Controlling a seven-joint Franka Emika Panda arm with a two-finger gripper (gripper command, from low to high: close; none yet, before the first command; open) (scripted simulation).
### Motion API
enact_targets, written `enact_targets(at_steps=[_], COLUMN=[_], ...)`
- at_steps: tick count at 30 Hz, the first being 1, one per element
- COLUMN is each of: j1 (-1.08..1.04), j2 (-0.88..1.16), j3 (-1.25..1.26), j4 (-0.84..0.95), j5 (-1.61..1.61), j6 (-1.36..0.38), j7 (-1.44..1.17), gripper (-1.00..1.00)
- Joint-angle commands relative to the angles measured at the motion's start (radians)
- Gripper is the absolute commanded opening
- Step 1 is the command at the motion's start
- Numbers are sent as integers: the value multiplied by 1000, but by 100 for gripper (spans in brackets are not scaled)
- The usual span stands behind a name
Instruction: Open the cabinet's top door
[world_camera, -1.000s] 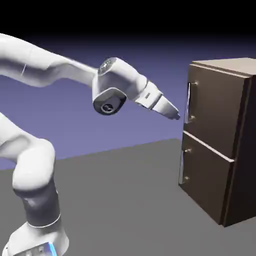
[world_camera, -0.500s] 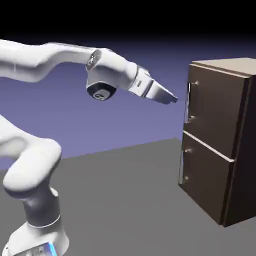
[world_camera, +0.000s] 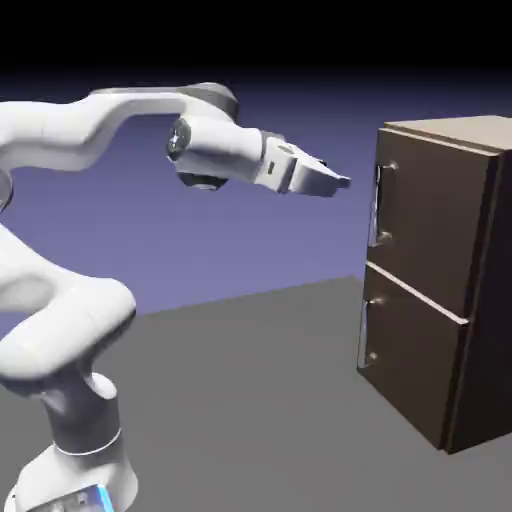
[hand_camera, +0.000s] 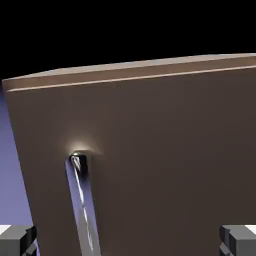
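Since a second ago, the tool has risen and levelled out, and its tip has drawn back a little from the cabinet; before, it slanted down toward the lower end of the upper handle, and now it points almost flat at the top of that handle. Its fingers stand wide apart with nothing between them: in the hand view the two grey fingertips sit at the bottom corners, far from each other. The cabinet stands on the grey table at the exterior view's right, well clear of the tool. The top door is shut, flush with the cabinet's front, above the shorter lower door, which is shut too. The top door's slim silver handle runs upright along the edge nearest the arm. In the hand view the brown door panel fills most of the picture, and the handle's upper mount shows left of the middle, the bar running down to the bottom edge.
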Motion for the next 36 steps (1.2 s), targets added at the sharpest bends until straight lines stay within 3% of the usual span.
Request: enact_targets(at_steps=[1, 21, 28, 29, 36], j1=[-19, -396, -569, -569, -444], j2=[-10, -206, -190, -190, -152], j3=[20, 413, 490, 490, 392], j4=[6, 131, 282, 282, 74], j5=[44, 913, 949, 949, 869], j6=[-5, -113, -122, -122, -381], j7=[-26, -544, -552, -552, -576], gripper=[0, 0, 0, -100, -100])
